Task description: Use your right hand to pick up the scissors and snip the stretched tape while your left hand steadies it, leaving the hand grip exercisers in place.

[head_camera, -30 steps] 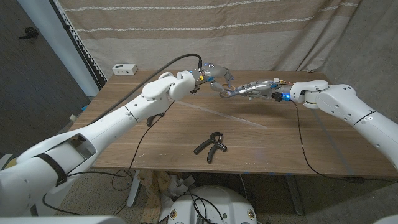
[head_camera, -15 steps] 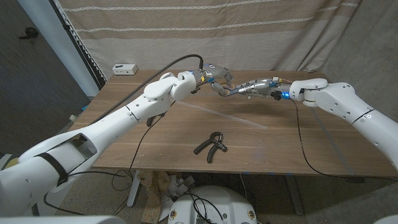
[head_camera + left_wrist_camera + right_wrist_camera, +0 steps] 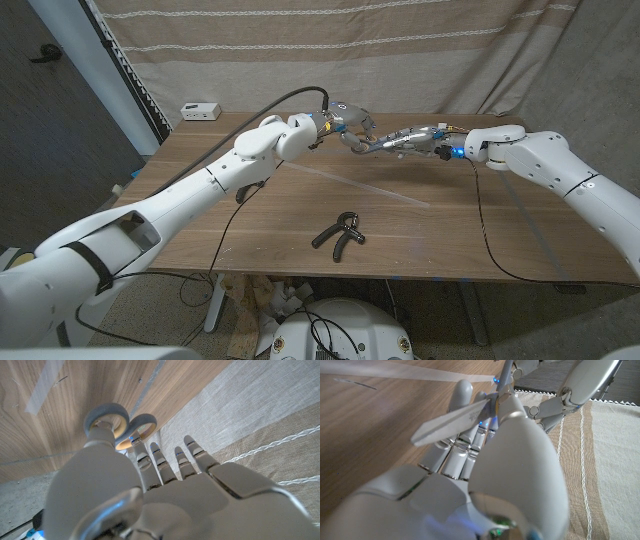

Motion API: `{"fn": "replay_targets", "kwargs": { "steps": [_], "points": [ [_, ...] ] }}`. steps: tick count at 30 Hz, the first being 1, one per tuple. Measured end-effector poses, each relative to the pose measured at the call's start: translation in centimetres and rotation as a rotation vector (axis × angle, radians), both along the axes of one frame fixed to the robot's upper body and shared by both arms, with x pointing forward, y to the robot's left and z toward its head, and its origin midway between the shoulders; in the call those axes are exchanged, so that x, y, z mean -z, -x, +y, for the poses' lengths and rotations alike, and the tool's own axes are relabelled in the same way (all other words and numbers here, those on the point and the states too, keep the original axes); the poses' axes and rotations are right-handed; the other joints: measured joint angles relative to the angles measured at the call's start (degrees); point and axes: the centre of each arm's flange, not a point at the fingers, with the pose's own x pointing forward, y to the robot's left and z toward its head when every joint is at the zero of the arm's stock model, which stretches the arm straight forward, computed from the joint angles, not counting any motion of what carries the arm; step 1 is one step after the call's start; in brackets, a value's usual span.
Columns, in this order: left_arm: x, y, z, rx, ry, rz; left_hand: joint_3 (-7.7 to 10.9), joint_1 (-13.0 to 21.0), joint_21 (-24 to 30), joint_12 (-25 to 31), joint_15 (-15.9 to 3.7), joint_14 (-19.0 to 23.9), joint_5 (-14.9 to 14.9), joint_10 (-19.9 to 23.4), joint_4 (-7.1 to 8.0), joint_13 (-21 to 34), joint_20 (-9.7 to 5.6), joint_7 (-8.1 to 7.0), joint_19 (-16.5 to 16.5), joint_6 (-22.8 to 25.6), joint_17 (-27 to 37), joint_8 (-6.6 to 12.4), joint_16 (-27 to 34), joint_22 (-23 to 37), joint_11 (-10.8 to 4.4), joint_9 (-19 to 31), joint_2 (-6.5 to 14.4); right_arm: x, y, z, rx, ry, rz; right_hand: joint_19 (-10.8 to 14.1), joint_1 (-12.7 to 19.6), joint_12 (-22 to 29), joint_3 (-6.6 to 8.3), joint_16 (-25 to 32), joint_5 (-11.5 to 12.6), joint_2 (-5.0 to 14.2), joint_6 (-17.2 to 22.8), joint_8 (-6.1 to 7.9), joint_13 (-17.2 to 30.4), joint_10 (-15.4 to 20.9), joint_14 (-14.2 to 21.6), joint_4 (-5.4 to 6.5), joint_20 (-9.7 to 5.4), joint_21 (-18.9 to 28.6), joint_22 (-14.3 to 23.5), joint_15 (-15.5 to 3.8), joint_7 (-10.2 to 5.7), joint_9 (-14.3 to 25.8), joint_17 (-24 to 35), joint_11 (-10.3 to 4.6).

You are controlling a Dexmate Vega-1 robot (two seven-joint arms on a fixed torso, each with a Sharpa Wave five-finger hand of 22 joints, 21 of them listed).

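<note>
The scissors [image 3: 378,146] hang above the far middle of the table, between my two hands. My right hand [image 3: 432,144] pinches the metal blades [image 3: 455,419] between thumb and fingers. My left hand [image 3: 345,125] meets it from the other side, and its thumb and a finger hold the grey handle loops [image 3: 119,419]. A clear strip of tape [image 3: 360,186] lies slantwise on the wood below them; it also shows as tape [image 3: 45,387] and tape [image 3: 410,370] in the wrist views. A black hand grip exerciser [image 3: 340,232] lies near the front middle.
A small white box [image 3: 200,110] sits at the far left corner of the table [image 3: 500,250]. A dark object [image 3: 243,190] is partly hidden under my left arm. A thin black cable [image 3: 481,225] crosses the right side. A curtain hangs behind.
Both hands and the scissors have hardly moved. The tape and the exerciser have not moved.
</note>
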Motion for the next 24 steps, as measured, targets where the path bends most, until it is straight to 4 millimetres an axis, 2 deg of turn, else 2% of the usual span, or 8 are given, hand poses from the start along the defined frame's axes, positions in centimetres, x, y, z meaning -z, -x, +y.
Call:
{"fn": "replay_targets", "kwargs": {
  "steps": [20,24],
  "points": [
    [0.3,-0.1,-0.2,-0.005,-0.019,0.003,0.00,0.00,0.00,0.00,0.00,0.00,-0.34,0.00,0.00,0.00,0.00,0.31,0.00,2.10,0.00,0.34,0.00,0.00,0.00,-0.16,0.00,-0.5,1.1,0.4,0.001,0.019,-0.054,0.00,0.00,-0.38,0.05,0.23,0.05,0.00,-0.01,-0.05,-0.27,-0.01,-0.08,0.07,0.00,0.43,0.00,-0.08,0.01,0.07,0.02,0.01],
    [0.5,0.0,-0.2,-0.011,-0.023,-0.002,0.00,0.00,0.00,0.00,0.00,0.00,-0.34,0.00,0.00,-0.01,0.00,-0.17,0.00,1.50,0.00,0.24,0.00,0.00,0.00,-0.16,0.00,-0.5,1.4,0.5,-0.002,0.022,-0.063,-0.42,0.00,-0.39,0.04,0.23,0.05,0.00,-0.01,-0.06,-0.28,-0.02,-0.09,0.07,0.18,0.43,0.00,-0.08,0.01,0.06,0.01,0.01]
  ]
}}
